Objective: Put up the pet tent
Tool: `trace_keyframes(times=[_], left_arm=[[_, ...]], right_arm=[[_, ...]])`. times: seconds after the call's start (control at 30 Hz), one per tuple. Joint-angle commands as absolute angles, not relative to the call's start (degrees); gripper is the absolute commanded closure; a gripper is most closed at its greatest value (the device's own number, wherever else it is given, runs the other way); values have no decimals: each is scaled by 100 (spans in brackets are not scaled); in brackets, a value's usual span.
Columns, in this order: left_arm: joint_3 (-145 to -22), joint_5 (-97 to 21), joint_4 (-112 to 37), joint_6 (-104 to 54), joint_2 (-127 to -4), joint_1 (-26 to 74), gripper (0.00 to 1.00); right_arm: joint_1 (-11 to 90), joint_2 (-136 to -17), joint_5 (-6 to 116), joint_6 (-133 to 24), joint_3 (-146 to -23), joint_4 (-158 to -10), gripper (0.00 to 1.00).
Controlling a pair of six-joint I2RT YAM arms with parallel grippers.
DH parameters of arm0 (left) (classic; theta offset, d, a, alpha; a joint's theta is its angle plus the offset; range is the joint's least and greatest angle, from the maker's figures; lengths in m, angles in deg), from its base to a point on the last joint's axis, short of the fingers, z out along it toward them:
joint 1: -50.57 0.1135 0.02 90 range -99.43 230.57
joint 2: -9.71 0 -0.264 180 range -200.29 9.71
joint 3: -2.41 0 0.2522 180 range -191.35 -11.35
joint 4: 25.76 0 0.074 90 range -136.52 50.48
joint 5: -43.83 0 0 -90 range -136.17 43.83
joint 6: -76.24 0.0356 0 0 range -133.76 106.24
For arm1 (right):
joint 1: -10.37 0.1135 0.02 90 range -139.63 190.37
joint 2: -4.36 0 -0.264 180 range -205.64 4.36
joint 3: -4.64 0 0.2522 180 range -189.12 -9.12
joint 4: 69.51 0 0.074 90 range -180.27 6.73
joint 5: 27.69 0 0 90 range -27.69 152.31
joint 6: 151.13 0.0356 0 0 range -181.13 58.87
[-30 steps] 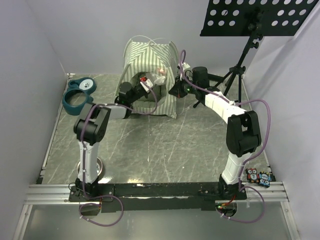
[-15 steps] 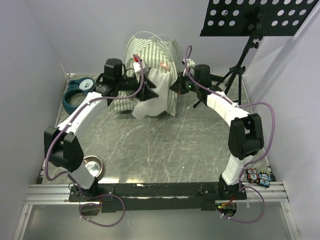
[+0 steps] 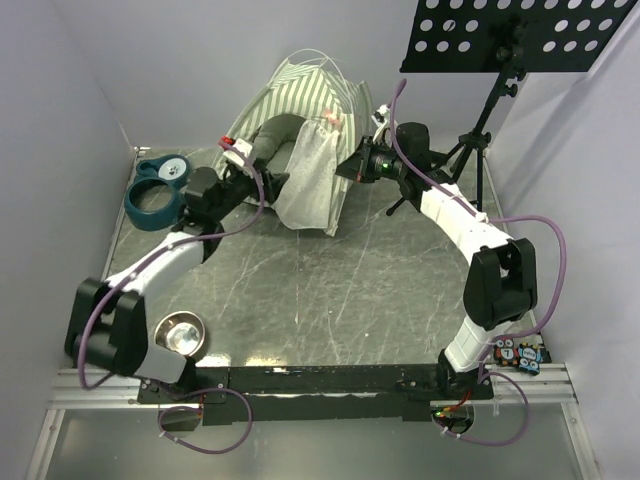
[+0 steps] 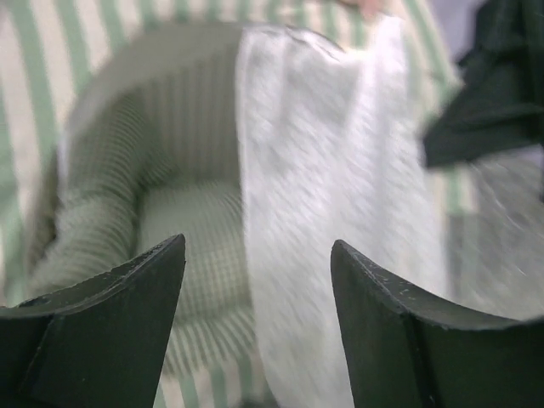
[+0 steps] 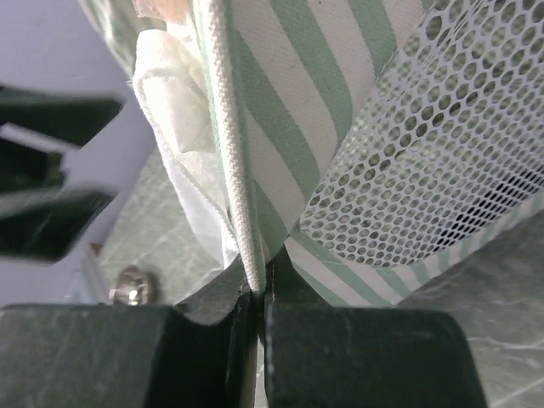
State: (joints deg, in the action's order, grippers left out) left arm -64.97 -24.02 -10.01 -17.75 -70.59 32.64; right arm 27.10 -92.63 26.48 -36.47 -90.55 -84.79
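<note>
Here the left arm (image 3: 165, 262) reaches well above the bench (image 3: 330, 290), left tool (image 4: 255, 255) spread before the pet tent (image 3: 310, 85); right arm (image 3: 455, 215) bent inward, right tool (image 5: 257, 287) pinching its corded edge.

- The left wrist view is blurred throughout: the pet tent (image 4: 102, 110), its white flap (image 4: 340, 212) and an unidentifiable dark shape (image 4: 501, 85) at the right edge.
- The right wrist view cuts the tent off at the top and right, and the dark shapes (image 5: 42, 204) at its left edge are blurred.
- The top edge of the overhead view cuts off the music stand (image 3: 520, 35).
- The small colourful things (image 3: 515, 353) at the table's (image 3: 350, 290) near right corner are too small to tell.
</note>
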Motion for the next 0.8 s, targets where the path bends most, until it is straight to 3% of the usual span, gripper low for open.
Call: trace_keyframes(times=[0.0, 0.17, 0.23, 0.67, 0.77], left_arm=[[-6758, -3789, 1153, -1526, -7913, 3115, 27], [-7339, -4590, 1986, -1474, -9029, 3097, 17], [-7453, -4600, 2619, -1149, -9512, 3071, 0], [-9571, -4767, 3158, -700, -11456, 3097, 1], [-9879, -4565, 3158, -682, -11632, 3167, 16]], right_arm=[[2724, -8819, 2329, -2756, -9183, -8160, 100], [2751, -8845, 2224, -2484, -9165, -8090, 100], [2751, -8854, 2153, -2448, -9217, -8099, 100], [2680, -9047, 1582, -2501, -9384, -8608, 100], [2636, -9135, 1468, -2553, -9499, -8749, 100]])
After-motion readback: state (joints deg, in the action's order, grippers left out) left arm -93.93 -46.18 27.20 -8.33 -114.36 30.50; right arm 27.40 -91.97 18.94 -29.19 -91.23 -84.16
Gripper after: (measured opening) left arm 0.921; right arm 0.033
